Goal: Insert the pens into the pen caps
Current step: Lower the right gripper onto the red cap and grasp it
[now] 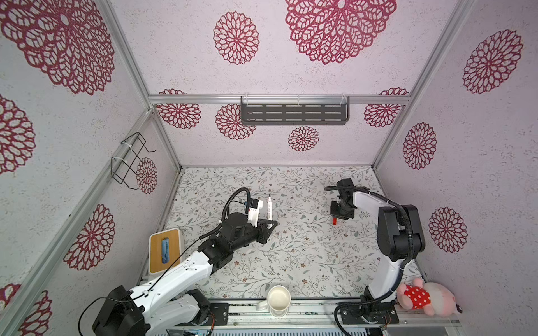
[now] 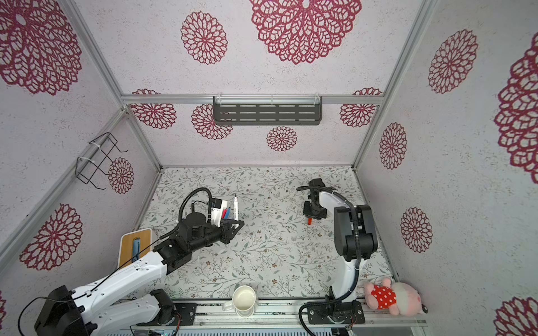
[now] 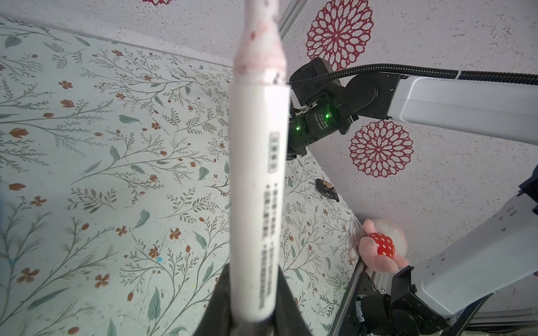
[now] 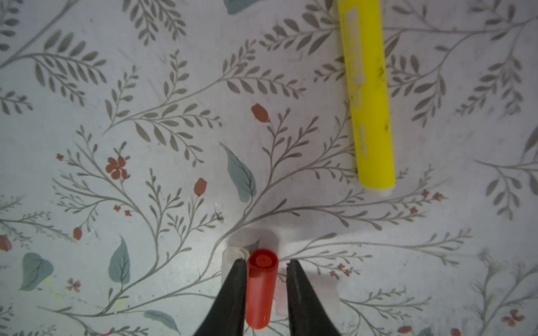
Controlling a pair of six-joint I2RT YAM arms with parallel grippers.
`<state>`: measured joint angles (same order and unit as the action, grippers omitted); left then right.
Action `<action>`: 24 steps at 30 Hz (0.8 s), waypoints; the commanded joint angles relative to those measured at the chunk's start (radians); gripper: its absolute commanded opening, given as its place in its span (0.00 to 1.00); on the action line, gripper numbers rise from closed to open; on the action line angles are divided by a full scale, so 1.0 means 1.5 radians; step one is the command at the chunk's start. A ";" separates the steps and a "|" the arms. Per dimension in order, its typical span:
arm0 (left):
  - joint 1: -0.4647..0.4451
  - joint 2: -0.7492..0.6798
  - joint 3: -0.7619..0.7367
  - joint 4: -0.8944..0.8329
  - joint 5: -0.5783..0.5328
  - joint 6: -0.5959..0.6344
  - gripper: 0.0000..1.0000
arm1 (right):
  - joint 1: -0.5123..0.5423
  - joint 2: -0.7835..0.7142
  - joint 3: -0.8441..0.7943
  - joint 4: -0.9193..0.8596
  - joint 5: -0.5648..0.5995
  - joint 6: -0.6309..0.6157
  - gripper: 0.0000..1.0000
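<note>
My left gripper point(image 1: 272, 225) point(image 3: 252, 279) is shut on the lower end of a white pen point(image 1: 270, 209) point(image 3: 256, 189). The pen stands off the table with its bare, pink-stained tip end pointing away from the jaws. In a top view, a red and a blue pen point(image 2: 226, 212) lie partly hidden behind the left wrist. My right gripper point(image 1: 337, 216) point(image 4: 266, 269) points down at the table, open and narrow, straddling a lying red pen cap point(image 1: 335, 221) point(image 4: 261, 288). One finger touches the cap; a small gap shows at the other. A clear cap point(image 4: 232, 255) lies beside it. A yellow pen point(image 4: 366, 101) lies further off.
A white mug point(image 1: 279, 299) stands at the front edge. A tissue box point(image 1: 164, 250) is at the left and a pink plush toy point(image 1: 422, 296) at the front right. A small dark object point(image 3: 327, 189) lies by the right wall. A dark shelf point(image 1: 294, 113) hangs on the back wall.
</note>
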<state>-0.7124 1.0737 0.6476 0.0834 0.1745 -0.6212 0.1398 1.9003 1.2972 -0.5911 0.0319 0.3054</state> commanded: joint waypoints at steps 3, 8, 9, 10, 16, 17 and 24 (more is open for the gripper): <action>0.006 -0.012 -0.009 0.000 -0.006 0.007 0.00 | -0.001 0.004 0.009 -0.017 0.021 -0.011 0.28; 0.005 -0.014 -0.011 0.000 -0.007 0.007 0.00 | 0.000 0.013 0.009 -0.014 0.020 -0.013 0.28; 0.005 -0.016 -0.011 -0.001 -0.007 0.007 0.00 | 0.000 0.015 0.009 -0.014 0.021 -0.013 0.28; 0.005 -0.016 -0.011 -0.001 -0.009 0.007 0.00 | 0.000 0.016 0.009 -0.015 0.022 -0.012 0.28; 0.005 -0.022 -0.014 -0.001 -0.015 0.007 0.00 | 0.006 0.019 0.000 -0.011 0.024 -0.007 0.29; 0.006 -0.022 -0.014 -0.001 -0.015 0.009 0.00 | 0.007 0.018 -0.002 -0.010 0.024 -0.005 0.29; 0.007 -0.027 -0.015 -0.005 -0.018 0.010 0.00 | 0.019 0.020 -0.015 -0.006 0.027 0.010 0.31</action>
<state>-0.7120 1.0531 0.6376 0.0757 0.1638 -0.6182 0.1596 1.9358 1.2915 -0.5831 0.0563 0.3073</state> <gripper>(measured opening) 0.185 0.310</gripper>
